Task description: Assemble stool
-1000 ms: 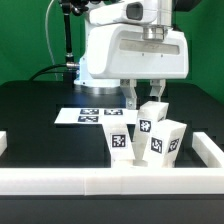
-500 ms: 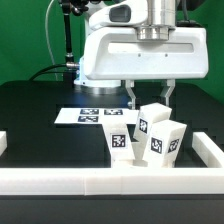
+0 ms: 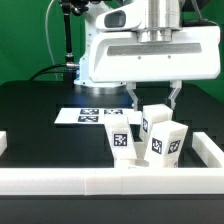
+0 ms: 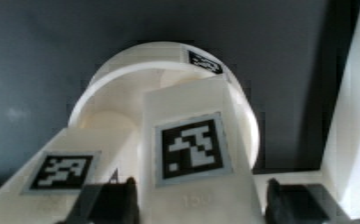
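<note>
Still at the stool (image 3: 146, 133), we are at the same height as a second ago with the gripper (image 3: 153, 100) closed and holding the rear leg; the legs (image 4: 191, 140) are standing upright by the border rail (image 3: 110, 180), so we are judging that leg seated

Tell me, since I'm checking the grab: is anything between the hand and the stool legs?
Nothing visible. The hand is closed on the rear leg, its fingers to either side. Two more legs stand in front of that one, beside it rather than in the path.
</note>
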Robot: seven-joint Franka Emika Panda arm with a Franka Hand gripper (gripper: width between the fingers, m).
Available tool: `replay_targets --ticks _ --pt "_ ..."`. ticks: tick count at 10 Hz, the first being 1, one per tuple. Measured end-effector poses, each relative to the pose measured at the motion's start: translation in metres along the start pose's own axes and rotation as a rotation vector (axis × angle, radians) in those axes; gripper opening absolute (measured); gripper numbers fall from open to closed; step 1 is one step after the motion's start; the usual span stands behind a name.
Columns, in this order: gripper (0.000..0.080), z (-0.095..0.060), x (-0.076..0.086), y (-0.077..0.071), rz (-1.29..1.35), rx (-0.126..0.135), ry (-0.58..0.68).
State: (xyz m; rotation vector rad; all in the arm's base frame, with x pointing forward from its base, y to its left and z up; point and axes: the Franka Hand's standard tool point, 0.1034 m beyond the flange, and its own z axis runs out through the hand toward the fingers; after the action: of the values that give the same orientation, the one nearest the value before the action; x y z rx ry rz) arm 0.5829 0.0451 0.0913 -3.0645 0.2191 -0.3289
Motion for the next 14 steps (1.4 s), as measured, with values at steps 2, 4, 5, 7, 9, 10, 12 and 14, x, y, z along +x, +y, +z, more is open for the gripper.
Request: replay_targets --ticks 2,4,5,7,9,10,12,14 --pt "0.0350 0.0001 -0.0001 0.0002 0.009 0.001 0.000" --pt "0.0443 0.0002 -0.0002 0.0003 0.007 0.001 -0.001" --pt "0.0443 0.0003 -0.0002 0.0003 0.007 0.001 -0.001" --pt "0.0633 0.0007 -0.0002 -0.0011 -0.041 0.000 -0.006" --pt "0.0646 0.0009 -0.0015 -0.0045 -0.098 0.002 -0.034" --pt "0.0649 0.0003 -0.0008 -0.0062 -0.100 0.003 -0.034" --pt "0.0649 0.0007 -0.0007 -0.0057 -0.099 0.003 -0.033" --pt "0.0649 0.0043 -0.0015 -0.0056 -0.110 0.002 -0.029"
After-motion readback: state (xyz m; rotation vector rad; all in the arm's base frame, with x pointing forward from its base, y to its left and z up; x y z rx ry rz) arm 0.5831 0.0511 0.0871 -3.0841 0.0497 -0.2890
